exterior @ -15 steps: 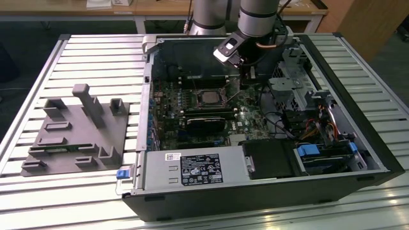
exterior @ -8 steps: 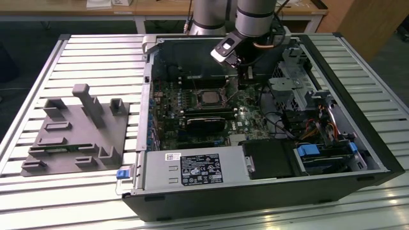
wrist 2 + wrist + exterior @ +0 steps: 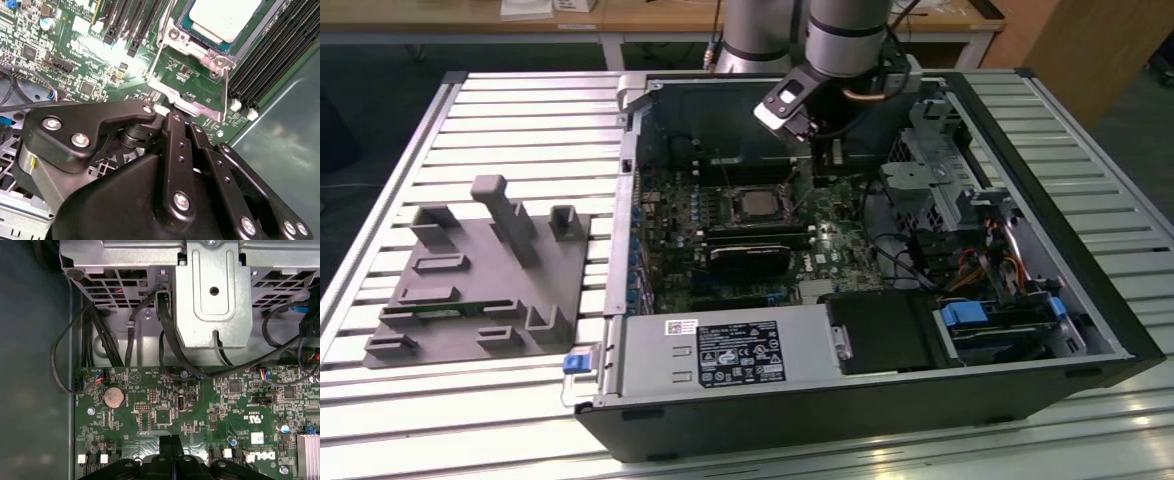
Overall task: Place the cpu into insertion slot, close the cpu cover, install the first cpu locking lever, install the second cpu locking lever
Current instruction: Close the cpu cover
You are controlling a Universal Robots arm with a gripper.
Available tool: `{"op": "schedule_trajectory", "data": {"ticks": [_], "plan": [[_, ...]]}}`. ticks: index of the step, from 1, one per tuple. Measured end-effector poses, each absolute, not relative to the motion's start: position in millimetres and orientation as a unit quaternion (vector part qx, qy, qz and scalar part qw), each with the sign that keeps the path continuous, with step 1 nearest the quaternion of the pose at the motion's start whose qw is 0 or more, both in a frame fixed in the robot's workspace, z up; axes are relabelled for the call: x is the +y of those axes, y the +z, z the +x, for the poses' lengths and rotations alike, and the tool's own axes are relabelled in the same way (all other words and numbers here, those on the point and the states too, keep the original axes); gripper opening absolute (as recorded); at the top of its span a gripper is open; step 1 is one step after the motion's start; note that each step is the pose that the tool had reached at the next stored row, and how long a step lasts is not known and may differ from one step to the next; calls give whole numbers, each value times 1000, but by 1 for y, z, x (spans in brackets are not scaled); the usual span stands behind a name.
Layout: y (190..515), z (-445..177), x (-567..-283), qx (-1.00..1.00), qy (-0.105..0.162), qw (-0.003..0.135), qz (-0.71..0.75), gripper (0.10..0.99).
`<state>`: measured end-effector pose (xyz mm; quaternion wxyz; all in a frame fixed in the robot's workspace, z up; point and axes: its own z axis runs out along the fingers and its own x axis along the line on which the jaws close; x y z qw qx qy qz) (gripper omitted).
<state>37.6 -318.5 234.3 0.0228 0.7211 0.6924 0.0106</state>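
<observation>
Above the computer case point(image 3: 854, 425), the arm point(image 3: 845, 35) is showing silver-grey tubes; its gripper point(image 3: 171, 442) is showing black links, silver screws.

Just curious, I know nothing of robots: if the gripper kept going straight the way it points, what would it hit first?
Probably the green motherboard just ahead of the gripper, close beside the socket with the cpu, though how far off is hard to judge.

arm point(image 3: 849, 40): upright, reaching straight down | tool point(image 3: 172, 442): pointing down | fingertips point(image 3: 166, 445): pressed together
</observation>
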Motion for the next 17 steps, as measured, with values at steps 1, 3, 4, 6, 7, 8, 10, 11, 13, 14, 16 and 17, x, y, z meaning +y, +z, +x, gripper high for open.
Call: {"op": "schedule_trajectory", "data": {"ticks": [1, 3, 4, 6, 7, 8, 10, 11, 13, 14, 16, 17], "plan": [[234, 37, -319, 692, 11, 23, 721, 106], [234, 35, -319, 692, 11, 23, 721, 106], [234, 33, -318, 692, 11, 23, 721, 106], [234, 31, -319, 692, 11, 23, 721, 106], [234, 30, -319, 692, 11, 23, 721, 106], [234, 29, -319, 692, 11, 23, 721, 106], [234, 27, -319, 692, 11, 23, 721, 106], [234, 26, -319, 692, 11, 23, 721, 106], [234, 23, -319, 692, 11, 23, 721, 106], [234, 22, -319, 692, 11, 23, 721, 106], [234, 19, -318, 692, 11, 23, 721, 106], [234, 17, -319, 692, 11, 23, 721, 106]]}}
